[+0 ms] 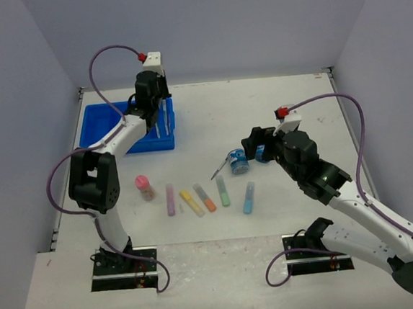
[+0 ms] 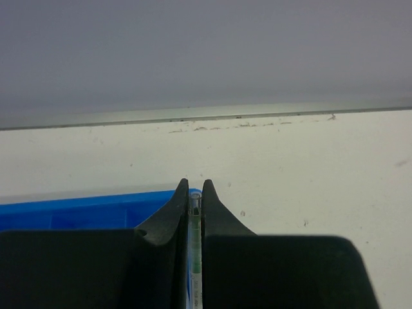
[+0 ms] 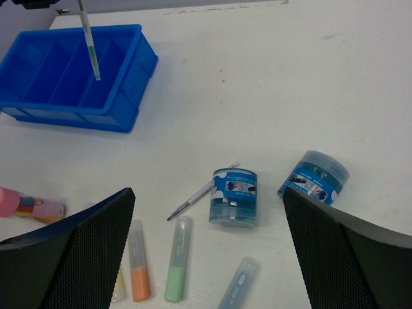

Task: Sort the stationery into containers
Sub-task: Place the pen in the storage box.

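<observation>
My left gripper (image 1: 156,105) (image 2: 195,187) is shut on a thin pen (image 2: 194,225) and holds it upright over the right part of the blue tray (image 1: 103,127). The right wrist view shows that pen (image 3: 90,45) hanging over a tray compartment (image 3: 71,77). My right gripper (image 1: 258,148) (image 3: 207,193) is open and empty above two round blue tubs (image 3: 234,196) (image 3: 314,177). A second thin pen (image 3: 196,199) lies beside the left tub. Purple (image 1: 170,199), yellow (image 1: 190,202), orange (image 1: 204,197), green (image 1: 223,191) and blue (image 1: 248,197) markers lie in a row. A pink-capped bottle (image 1: 145,186) lies at their left.
Grey walls enclose the table on three sides. The tray sits at the back left, close to the left wall. The arm bases stand at the near edge.
</observation>
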Tool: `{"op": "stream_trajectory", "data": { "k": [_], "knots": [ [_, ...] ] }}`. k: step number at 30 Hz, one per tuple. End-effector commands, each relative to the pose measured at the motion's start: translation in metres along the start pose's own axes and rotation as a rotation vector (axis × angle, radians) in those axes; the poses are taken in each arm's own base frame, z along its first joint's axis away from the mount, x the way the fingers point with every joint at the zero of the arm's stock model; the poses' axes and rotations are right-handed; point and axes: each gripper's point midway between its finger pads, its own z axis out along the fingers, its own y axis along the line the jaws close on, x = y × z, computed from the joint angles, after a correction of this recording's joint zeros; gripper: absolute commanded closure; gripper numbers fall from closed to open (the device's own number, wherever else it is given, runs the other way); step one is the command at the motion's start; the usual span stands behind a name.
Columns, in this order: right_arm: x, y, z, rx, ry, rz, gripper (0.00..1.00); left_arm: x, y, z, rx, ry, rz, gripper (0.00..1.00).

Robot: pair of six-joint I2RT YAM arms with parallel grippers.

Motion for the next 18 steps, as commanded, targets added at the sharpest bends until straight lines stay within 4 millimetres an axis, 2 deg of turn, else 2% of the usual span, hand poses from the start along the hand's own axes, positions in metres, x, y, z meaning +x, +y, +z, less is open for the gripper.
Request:
{"op": "stream_trajectory", "data": {
  "k": [1,4,10,11,12,16,18],
  "knots": [
    [-0.005,-0.002,-0.003,0.010,-0.019,0.025,0.01,-0.035,-0.004,0.027,0.039,-0.119,0.028,1.00],
    [-0.005,-0.002,-0.004,0.010,-0.021,0.022,0.01,-0.011,0.005,0.037,0.011,-0.070,0.039,1.00],
    [-0.003,0.000,-0.001,0.003,-0.011,0.020,0.01,0.018,0.020,0.032,-0.055,-0.031,0.040,0.97],
    [-0.003,0.000,0.000,0.003,-0.009,0.018,0.01,0.020,0.021,0.031,-0.054,-0.026,0.041,0.93],
    [-0.001,0.001,0.001,0.001,-0.004,0.017,0.01,0.025,0.021,0.029,-0.057,-0.006,0.042,0.79],
    [0.002,0.002,0.007,0.008,0.012,0.009,0.01,0.017,0.024,0.018,-0.074,-0.003,0.010,0.59],
    [0.004,0.003,0.010,0.008,0.026,0.006,0.01,0.006,0.024,0.009,-0.083,0.000,0.004,0.53]
  ]
}}
